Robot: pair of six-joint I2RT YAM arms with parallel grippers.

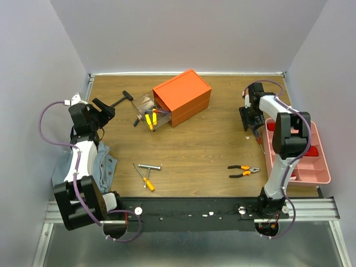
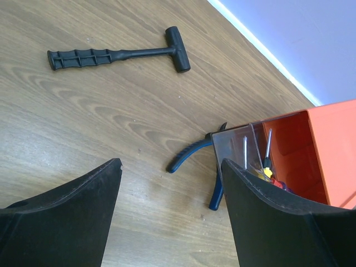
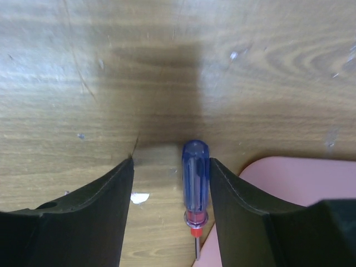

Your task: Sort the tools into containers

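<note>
Table (image 1: 211,146) inspected. Two containers were noted: one box (image 1: 183,94) at the far middle and one tray (image 1: 324,180) at the right edge, beside my right arm. One drawer (image 1: 143,105) stood pulled out of the box toward my left side, holding at least two yellow handles and one red; a finer count was not possible. One cloth (image 1: 104,161) lay by my left arm. My left gripper (image 1: 104,107) hovered over the far left, fingers spread wide with nothing between them. Nearest it lay one black hammer (image 2: 119,54) and one pair of blue pliers (image 2: 192,151), their head hidden at the drawer's corner. In the near middle lay one T-wrench (image 1: 149,167) and one yellow screwdriver (image 1: 148,184), close together, contact not determined. One pair of orange pliers (image 1: 243,171) lay near the tray. My right gripper (image 3: 171,164) was low over the table at the tray's far corner, fingers apart and straddling one screwdriver (image 3: 196,175) without pinching it: the handle sat close against the tray-side finger (image 3: 239,211), with a gap on the other side. Its long axis ran parallel to the finger faces, handle end away from my wrist, shaft toward it, just beside the tray rim. Judgement: my right arm was far the nearer, and closing would take the handle across its width.
</note>
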